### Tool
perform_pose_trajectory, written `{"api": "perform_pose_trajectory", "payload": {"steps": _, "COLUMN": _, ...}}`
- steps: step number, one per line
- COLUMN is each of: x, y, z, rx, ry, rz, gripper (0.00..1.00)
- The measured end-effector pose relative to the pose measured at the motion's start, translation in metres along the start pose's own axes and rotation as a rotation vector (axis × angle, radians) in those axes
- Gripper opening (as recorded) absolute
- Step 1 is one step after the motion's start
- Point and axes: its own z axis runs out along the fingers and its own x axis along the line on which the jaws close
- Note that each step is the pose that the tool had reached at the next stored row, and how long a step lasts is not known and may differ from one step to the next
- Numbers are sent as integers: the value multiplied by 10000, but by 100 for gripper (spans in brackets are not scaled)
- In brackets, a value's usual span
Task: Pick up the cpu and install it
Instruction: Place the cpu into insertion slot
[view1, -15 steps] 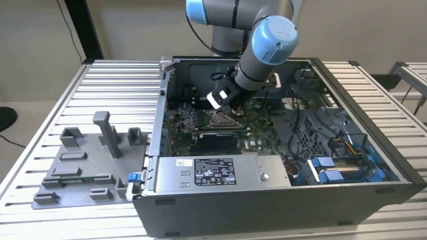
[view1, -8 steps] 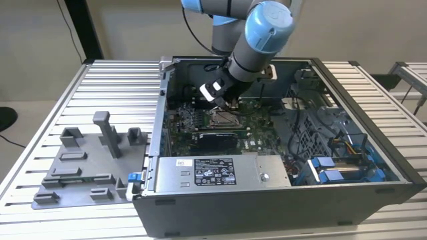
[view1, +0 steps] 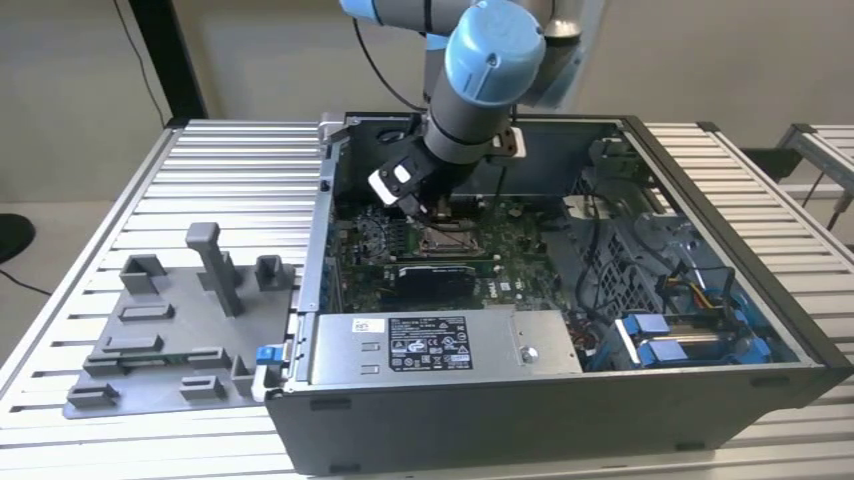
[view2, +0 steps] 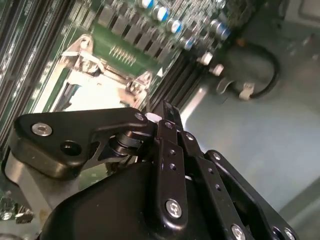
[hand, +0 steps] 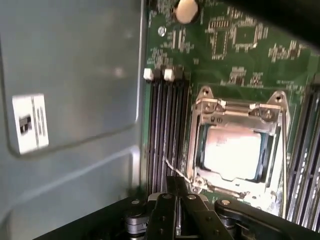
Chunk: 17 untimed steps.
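Observation:
The cpu (hand: 232, 152), a small square chip with a pale silver top, lies flat inside the metal socket frame (hand: 235, 107) on the green motherboard. In the exterior view my gripper (view1: 438, 215) hangs inside the open computer case (view1: 561, 410), just above the socket (view1: 450, 238). In the first wrist view the gripper (hand: 177, 182) is shut, with nothing between its fingers. Its tip is beside the socket's corner, close to a thin wire lever (hand: 175, 170). In the second wrist view the gripper (view2: 165, 112) stands over the socket frame (view2: 107, 75).
A silver power supply (view1: 441, 343) with a white label fills the case's front. Blue drive brackets (view1: 667, 340) sit at the exterior view's right. A grey fixture plate (view1: 174, 330) lies on the ribbed table at the exterior view's left. Memory slots (hand: 167, 130) run beside the socket, next to the case wall (hand: 70, 100).

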Motion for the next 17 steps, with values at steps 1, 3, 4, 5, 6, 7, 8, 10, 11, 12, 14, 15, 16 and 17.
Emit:
{"api": "perform_pose_trajectory", "payload": {"steps": 1, "x": -2, "y": -41, "z": 2, "rx": -31, "ry": -1, "rz": -29, "gripper": 0}}
{"api": "perform_pose_trajectory", "payload": {"steps": 3, "x": -7, "y": -50, "z": 5, "rx": -34, "ry": 0, "rz": -39, "gripper": 0}}
{"api": "perform_pose_trajectory", "payload": {"steps": 4, "x": -11, "y": -49, "z": 13, "rx": -34, "ry": 0, "rz": -39, "gripper": 0}}
{"api": "perform_pose_trajectory", "payload": {"steps": 5, "x": -17, "y": -48, "z": 25, "rx": -33, "ry": 0, "rz": -39, "gripper": 0}}
{"api": "perform_pose_trajectory", "payload": {"steps": 6, "x": -24, "y": -47, "z": 38, "rx": -33, "ry": -1, "rz": -39, "gripper": 0}}
{"api": "perform_pose_trajectory", "payload": {"steps": 7, "x": -31, "y": -46, "z": 53, "rx": -34, "ry": -1, "rz": -39, "gripper": 0}}
{"api": "perform_pose_trajectory", "payload": {"steps": 8, "x": -38, "y": -45, "z": 68, "rx": -33, "ry": -1, "rz": -39, "gripper": 0}}
{"api": "perform_pose_trajectory", "payload": {"steps": 10, "x": -41, "y": -43, "z": 84, "rx": -36, "ry": 3, "rz": -40, "gripper": 0}}
{"api": "perform_pose_trajectory", "payload": {"steps": 11, "x": -42, "y": -42, "z": 89, "rx": -35, "ry": 3, "rz": -42, "gripper": 0}}
{"api": "perform_pose_trajectory", "payload": {"steps": 12, "x": -42, "y": -42, "z": 94, "rx": -35, "ry": 4, "rz": -43, "gripper": 0}}
{"api": "perform_pose_trajectory", "payload": {"steps": 14, "x": -41, "y": -41, "z": 104, "rx": -34, "ry": 4, "rz": -42, "gripper": 0}}
{"api": "perform_pose_trajectory", "payload": {"steps": 15, "x": -39, "y": -41, "z": 109, "rx": -35, "ry": 6, "rz": -42, "gripper": 0}}
{"api": "perform_pose_trajectory", "payload": {"steps": 16, "x": -36, "y": -40, "z": 114, "rx": -36, "ry": 10, "rz": -43, "gripper": 0}}
{"api": "perform_pose_trajectory", "payload": {"steps": 17, "x": -33, "y": -39, "z": 120, "rx": -37, "ry": 12, "rz": -45, "gripper": 0}}
